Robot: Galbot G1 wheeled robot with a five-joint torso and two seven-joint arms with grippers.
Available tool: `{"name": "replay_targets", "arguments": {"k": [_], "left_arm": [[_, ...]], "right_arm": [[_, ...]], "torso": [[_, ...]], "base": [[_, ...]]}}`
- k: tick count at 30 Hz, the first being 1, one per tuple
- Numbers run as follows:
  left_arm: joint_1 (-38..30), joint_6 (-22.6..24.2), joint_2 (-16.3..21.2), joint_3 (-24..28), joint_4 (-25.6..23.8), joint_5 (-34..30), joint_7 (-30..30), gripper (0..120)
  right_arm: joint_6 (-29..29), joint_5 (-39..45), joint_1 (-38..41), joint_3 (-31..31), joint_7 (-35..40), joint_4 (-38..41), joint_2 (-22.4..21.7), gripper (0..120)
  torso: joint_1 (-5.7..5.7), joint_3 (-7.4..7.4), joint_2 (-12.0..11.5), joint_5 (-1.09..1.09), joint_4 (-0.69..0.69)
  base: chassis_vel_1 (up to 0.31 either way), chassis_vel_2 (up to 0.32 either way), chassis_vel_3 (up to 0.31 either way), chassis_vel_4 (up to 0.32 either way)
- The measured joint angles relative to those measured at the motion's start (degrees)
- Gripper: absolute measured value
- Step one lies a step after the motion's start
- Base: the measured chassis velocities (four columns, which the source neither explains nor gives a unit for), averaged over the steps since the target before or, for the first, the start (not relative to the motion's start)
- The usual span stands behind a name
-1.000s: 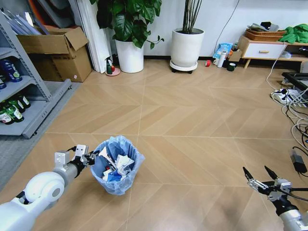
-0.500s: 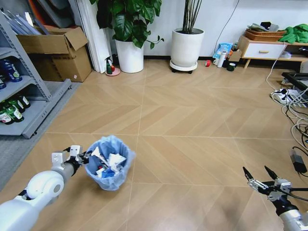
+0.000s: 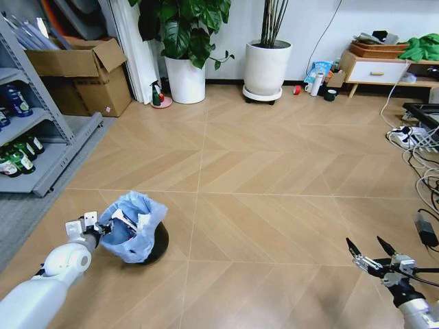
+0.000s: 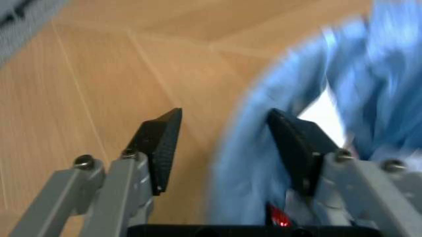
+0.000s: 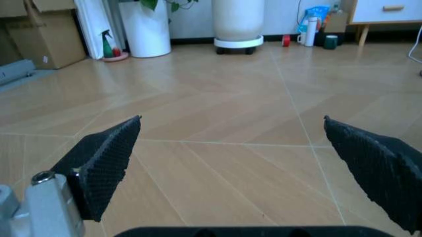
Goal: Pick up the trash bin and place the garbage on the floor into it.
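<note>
1. One gripper is at work: the left gripper is at the near-left part of the floor, beside the trash bin; in the left wrist view its fingers straddle the bag-covered rim, one outside, one inside, opening and not pinching it
2. The trash bin leans, its mouth tipped toward the gripper and its dark base showing on the far side; the garbage sits inside as pale scraps
3. Risk: the bin could topple and spill the garbage back onto the floor if the rim is released or slips while tilted
4. Risk: the opening fingers may catch the thin plastic liner, which could stretch or pull off the rim
5. The right gripper hangs idle near the floor's near-right corner, fingers spread wide
</note>
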Motion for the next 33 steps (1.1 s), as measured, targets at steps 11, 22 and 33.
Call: {"name": "replay_targets", "arguments": {"k": [11, 22, 33], "left_arm": [[1.81, 1.95, 5.48, -2.77, -12.57, -3.25, -3.54, 97], [2.67, 1.92, 5.55, -8.53, -20.13, -3.96, -4.33, 100], [12.33, 0.02, 2.13, -20.32, -25.12, -0.11, -2.61, 100]], "right_arm": [[0.00, 0.00, 0.00, 0.00, 0.00, 0.00, 0.00, 100], [0.00, 0.00, 0.00, 0.00, 0.00, 0.00, 0.00, 100], [0.00, 0.00, 0.00, 0.00, 0.00, 0.00, 0.00, 100]], "torso": [[0.00, 0.00, 0.00, -0.01, 0.02], [0.00, 0.00, -0.01, -0.02, 0.01], [-0.01, 0.00, -0.02, -0.02, 0.02]], "base": [[0.000, 0.000, 0.000, 0.000], [0.000, 0.000, 0.000, 0.000], [0.000, 0.000, 0.000, 0.000]]}}
